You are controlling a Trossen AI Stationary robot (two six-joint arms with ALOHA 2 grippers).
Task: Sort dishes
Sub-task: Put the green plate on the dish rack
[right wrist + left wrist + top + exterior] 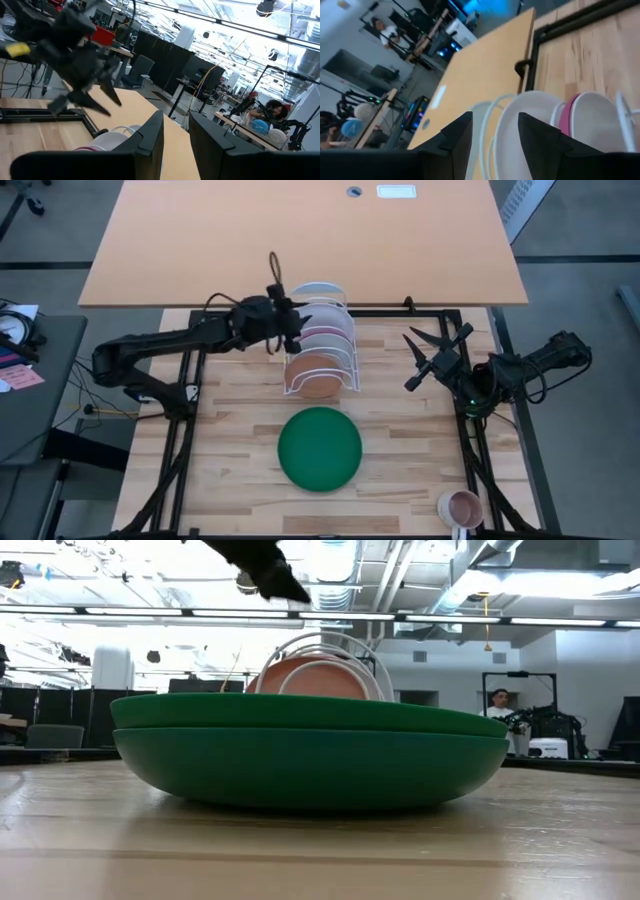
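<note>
Five dishes stand on edge in the white wire rack point(351, 348): a pale blue plate at the far end, then the white plate, the magenta-pink plate point(328, 338) in the middle, another white one and the terracotta plate point(318, 372) nearest. Two dark green plates lie stacked on the table in front of the rack and fill the low view point(310, 755). My left gripper point(293, 320) hovers open above the rack's left side, its fingers to either side of the white plate's rim point(530, 125) without touching it. My right gripper point(437, 340) waits open in the air, right of the rack.
A small pink mug point(462, 507) stands at the table's near right corner. A black frame point(470, 311) borders the wooden table, and an orange tabletop point(300, 240) lies beyond the far edge. A person point(497, 702) sits in the room behind.
</note>
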